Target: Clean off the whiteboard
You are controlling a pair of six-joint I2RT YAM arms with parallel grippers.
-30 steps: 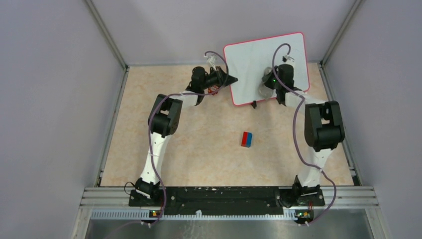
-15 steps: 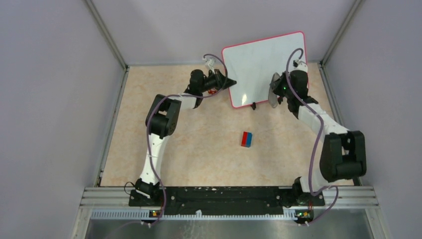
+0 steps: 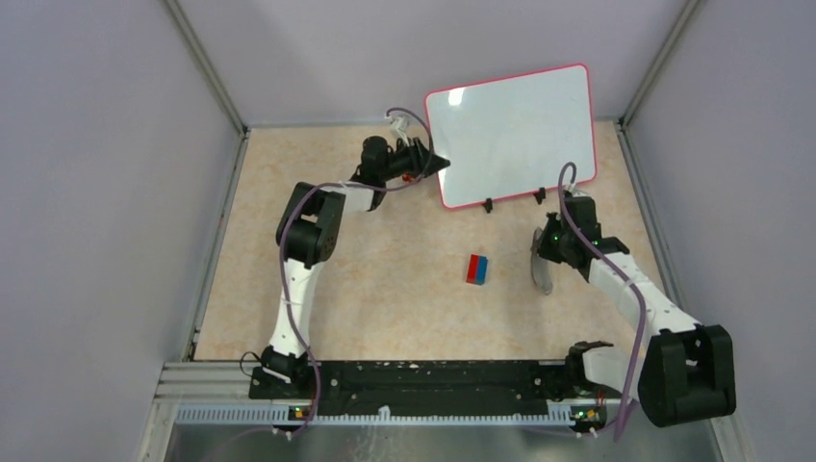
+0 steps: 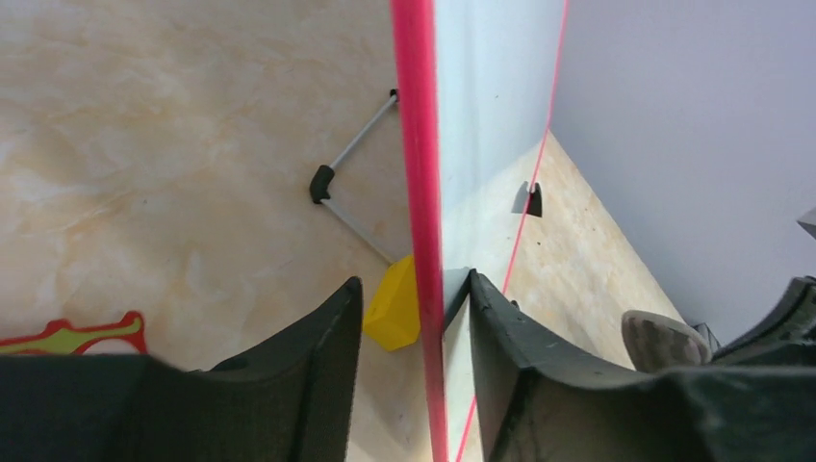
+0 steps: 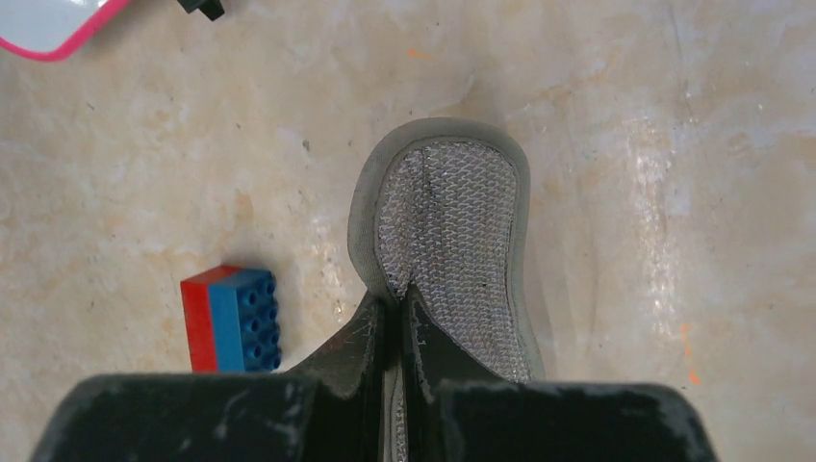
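Straddling the whiteboard [image 3: 510, 130] at its side edge, the left gripper [image 4: 414, 289] has its fingers [image 4: 308, 366] partly apart, with a gap showing beside the pink frame. The right gripper [image 5: 399, 300] is pinched tight on a gray mesh pad [image 5: 447, 212], with a brick [image 5: 231, 320] just left of it. The whiteboard stands upright, well apart from the right gripper.

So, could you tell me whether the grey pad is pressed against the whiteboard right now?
No, the right tool holds the grey pad beside the red and blue brick, apart from the whiteboard.
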